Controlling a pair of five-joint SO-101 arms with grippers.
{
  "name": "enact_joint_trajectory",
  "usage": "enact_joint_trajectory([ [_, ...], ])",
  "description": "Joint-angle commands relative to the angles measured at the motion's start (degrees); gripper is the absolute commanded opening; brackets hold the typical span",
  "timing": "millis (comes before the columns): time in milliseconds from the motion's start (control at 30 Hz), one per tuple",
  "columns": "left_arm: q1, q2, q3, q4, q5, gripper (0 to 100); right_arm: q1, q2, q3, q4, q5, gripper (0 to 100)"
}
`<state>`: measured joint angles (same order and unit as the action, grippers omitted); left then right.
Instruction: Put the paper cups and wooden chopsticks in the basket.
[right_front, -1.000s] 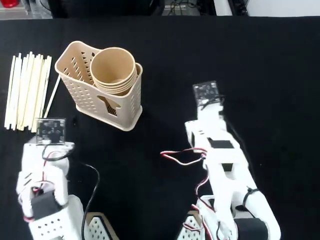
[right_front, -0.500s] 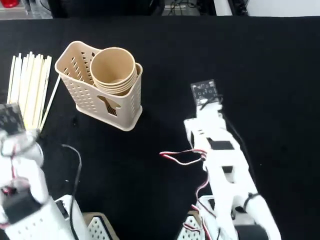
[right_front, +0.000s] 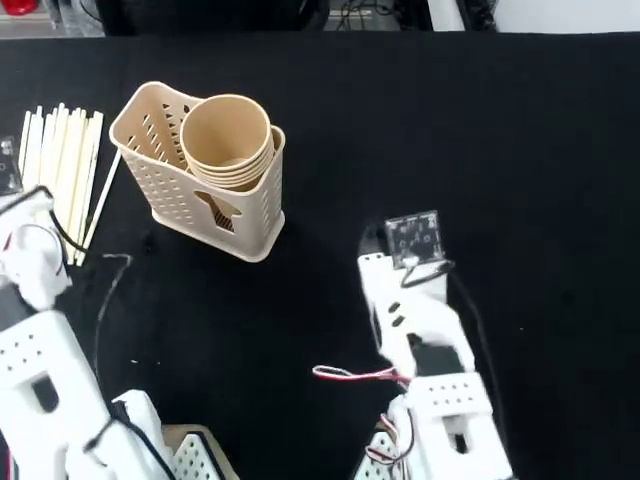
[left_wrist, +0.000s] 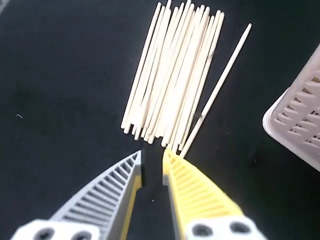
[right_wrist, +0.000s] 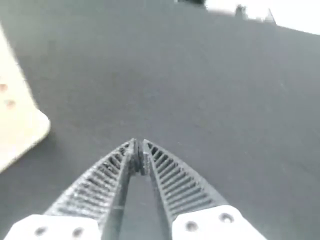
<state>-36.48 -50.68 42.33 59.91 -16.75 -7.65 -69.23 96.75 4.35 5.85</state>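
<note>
your left gripper (left_wrist: 151, 155) hangs with fingers slightly apart, just short of the wooden chopsticks (left_wrist: 175, 75); they lie at nine o'clock of the basket (right_front: 170, 205), which holds the stacked paper cups (right_front: 226, 135); your right gripper (right_wrist: 138, 147), pinched together, sits at four o'clock of it.

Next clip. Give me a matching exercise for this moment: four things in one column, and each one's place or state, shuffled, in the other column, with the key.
Things
1. paper cups
2. wooden chopsticks
3. right gripper
4. left gripper

Place or state
A. shut and holding nothing, over a bare part of the black table
B. stacked inside the basket
C. lying in a bundle on the table beside the basket, one stick a little apart
D. just short of the near ends of the wooden chopsticks

Pairs: 1-B, 2-C, 3-A, 4-D
</note>
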Motion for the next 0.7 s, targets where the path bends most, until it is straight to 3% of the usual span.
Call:
enact_joint_trajectory([
  [0, -0.3, 8.2, -7.9, -0.7, 0.5, 8, -2.7, -6.5, 0.4, 4.7, -4.5, 1.6],
  [133, -0.3, 16.8, -14.9, -0.1, 0.2, 8, -2.9, -9.5, 0.4, 10.8, -7.6, 10.2],
  [267, 0.1, 28.5, -27.1, 6.2, -3.1, 8, -2.9, -9.5, 0.4, 14.2, -7.6, 18.8],
  [400, -0.5, 41.7, -43.1, 14.0, -4.1, 8, -2.9, -9.9, 0.4, 14.0, -7.1, 13.3],
  [533, -1.3, 53.6, -57.9, 19.8, -3.9, 8, -3.2, -9.9, 0.4, 12.3, -1.2, 1.3],
  [667, -1.5, 64.3, -70.0, 22.3, -3.9, 8, -4.6, -9.5, 0.4, 12.4, 0.0, 1.1],
])
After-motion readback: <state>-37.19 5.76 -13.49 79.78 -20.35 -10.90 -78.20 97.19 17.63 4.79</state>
